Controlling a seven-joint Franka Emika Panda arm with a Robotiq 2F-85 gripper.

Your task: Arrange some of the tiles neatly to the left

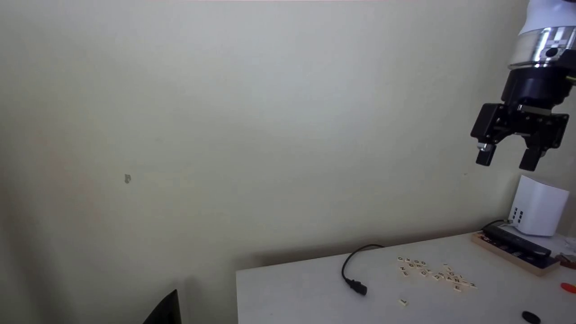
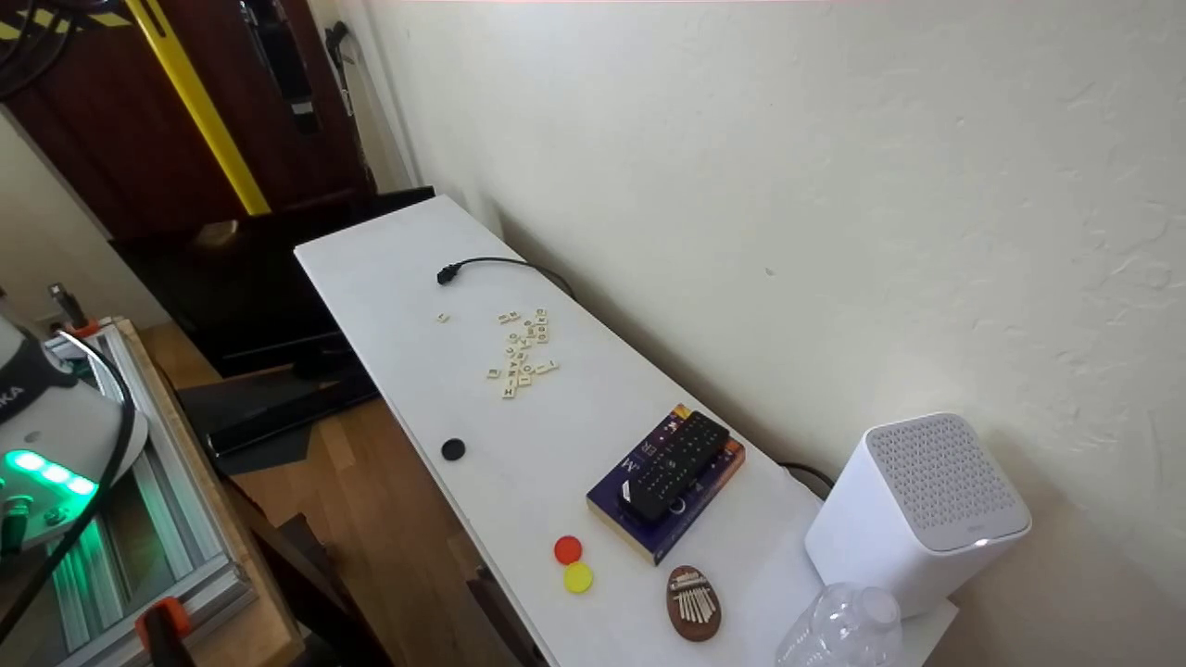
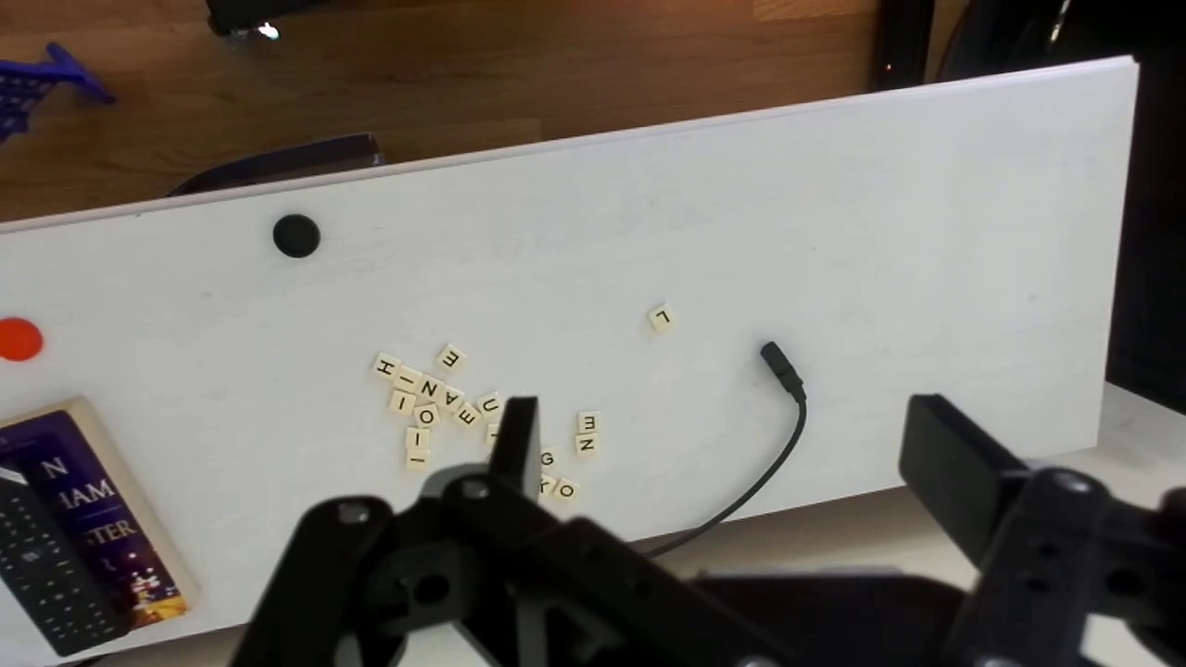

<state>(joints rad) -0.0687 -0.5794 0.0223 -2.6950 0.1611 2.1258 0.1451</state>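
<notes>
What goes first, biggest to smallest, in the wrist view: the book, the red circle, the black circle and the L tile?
1. Book, though the picture's edge cuts it off.
2. Black circle and red circle: they look too alike to rank.
3. L tile, smallest.

On the white table (image 2: 389,269), a black remote control (image 2: 676,463) lies on a paperback (image 2: 637,456); a red disc (image 2: 568,549) and a yellow disc (image 2: 578,578) sit side by side; a black disc (image 2: 453,449) lies well apart. Near a white router (image 2: 913,509) are a thumb piano (image 2: 693,602) and a clear plastic bottle (image 2: 839,632); a black power cable (image 3: 784,373) lies curved.
</notes>
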